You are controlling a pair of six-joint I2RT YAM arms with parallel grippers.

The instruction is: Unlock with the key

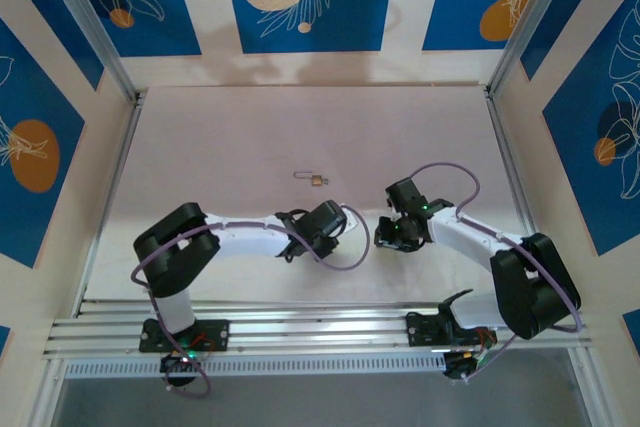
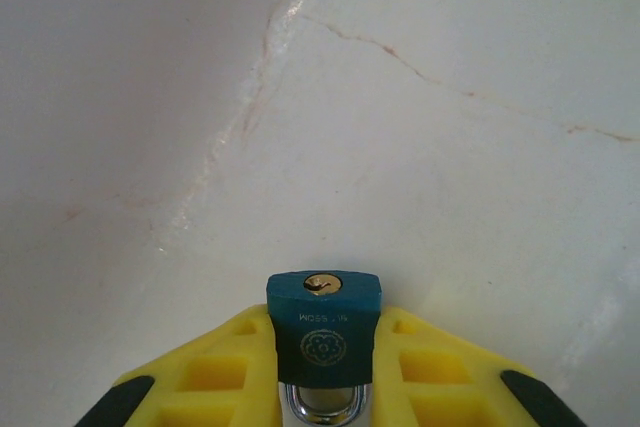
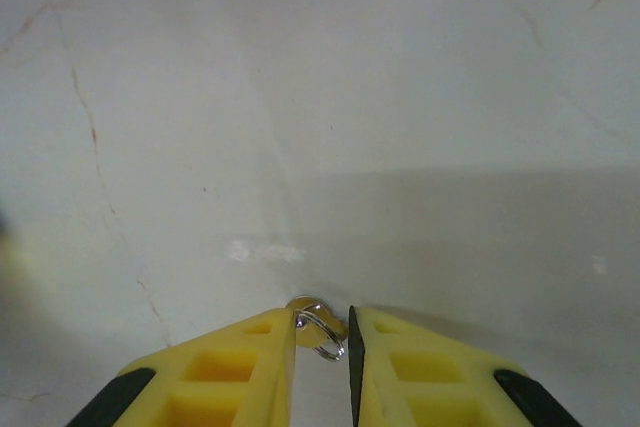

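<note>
A teal padlock (image 2: 323, 332) with a brass keyhole on its top face and a steel shackle below is clamped between the yellow fingers of my left gripper (image 2: 322, 367). In the right wrist view a brass key (image 3: 312, 315) with a small steel ring (image 3: 325, 335) lies low over the table. My right gripper (image 3: 322, 339) has its fingers narrowly open on either side of the key's head. From above, the left gripper (image 1: 300, 235) and right gripper (image 1: 393, 232) sit close to each other near the middle of the table.
A small brass item with a thin loop (image 1: 315, 179) lies on the pale table (image 1: 300, 127) beyond both grippers. Metal rails (image 1: 320, 332) run along the near edge, and blue patterned walls close in the sides and back.
</note>
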